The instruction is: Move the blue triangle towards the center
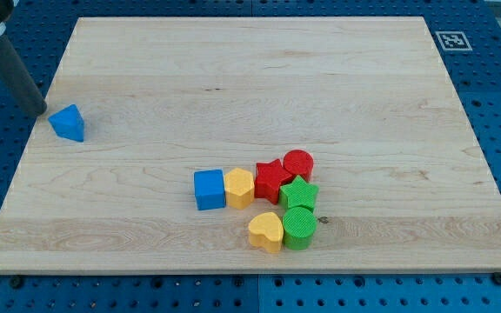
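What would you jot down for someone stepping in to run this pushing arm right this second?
My tip: at the board's left edge, just left of the blue triangle, close beside it; contact cannot be confirmed.
Blue triangle: far left of the wooden board, well away from the center.
Other blocks: blue cube, yellow hexagon, red star, red cylinder, green star, green cylinder and yellow heart, clustered low, around the middle.
Done: tip placed behind the triangle.
Left: push it rightward to the center.

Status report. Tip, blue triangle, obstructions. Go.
My tip at view's left edge, just left of blue triangle. Triangle far from center. Path toward center open; block cluster sits lower middle.
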